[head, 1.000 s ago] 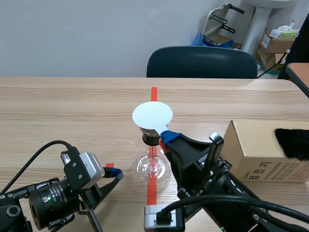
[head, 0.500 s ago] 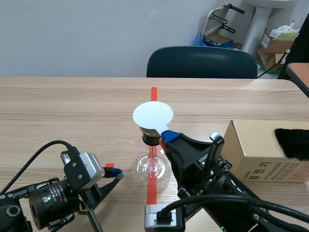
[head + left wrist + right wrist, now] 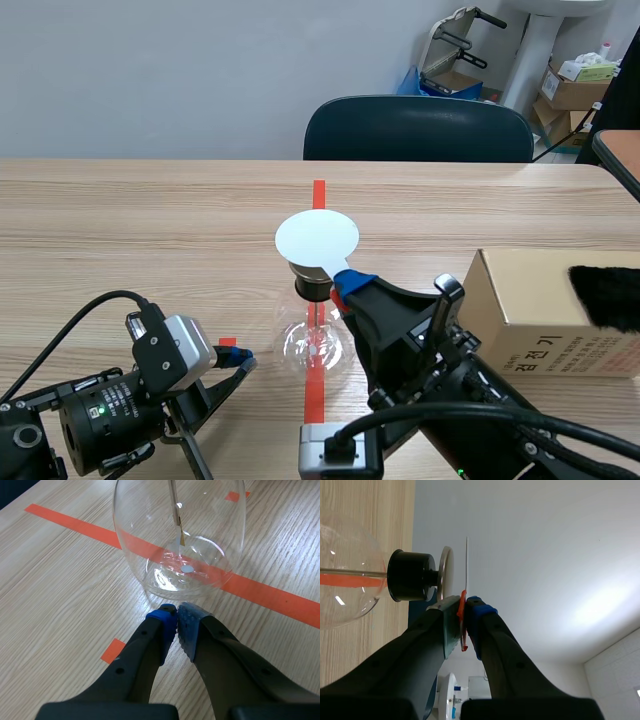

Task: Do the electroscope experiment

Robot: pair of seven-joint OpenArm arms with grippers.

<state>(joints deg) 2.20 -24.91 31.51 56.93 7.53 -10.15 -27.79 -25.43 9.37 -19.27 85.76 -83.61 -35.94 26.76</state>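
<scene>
Right gripper (image 3: 342,281): pinches white disc (image 3: 316,236) by its orange tab (image 3: 462,602) (probably light, stiff, slip-prone) over fragile glass electroscope (image 3: 314,345), frame centre.

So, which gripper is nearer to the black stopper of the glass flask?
Right. The right gripper is up beside the black stopper, shut on the white disc. The left gripper is low at the flask's base.

I see a clear glass flask (image 3: 314,345) with a black stopper (image 3: 310,283) and a white disc (image 3: 316,238). The counter (image 3: 150,230) is pale wood grain. Tan box (image 3: 540,310). My left end effector (image 3: 177,625): black, blue dotted pads (image 3: 190,622).
</scene>
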